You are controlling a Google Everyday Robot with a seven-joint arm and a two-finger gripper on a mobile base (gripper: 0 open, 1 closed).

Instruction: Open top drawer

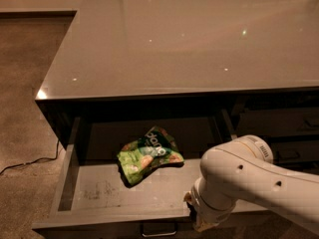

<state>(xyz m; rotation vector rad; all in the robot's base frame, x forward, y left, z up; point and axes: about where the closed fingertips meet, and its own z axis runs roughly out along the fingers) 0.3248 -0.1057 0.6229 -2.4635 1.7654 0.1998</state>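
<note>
The top drawer [99, 195] stands pulled far out from under the grey countertop [179, 44], showing its lighter, scuffed inside. Its small silver loop handle [158, 229] shows at the centre of the front, at the frame's bottom edge. A crumpled green snack bag [148, 154] lies inside, near the middle. My gripper [195, 217] is at the drawer's front edge, just right of the handle, mostly hidden behind my white arm [249, 183]. Whether it touches the front is hidden.
The right-hand stack of dark drawers [279, 128] sits closed beside the open one. A dark cable [30, 162] runs across the speckled floor at the left. The floor at the left is open.
</note>
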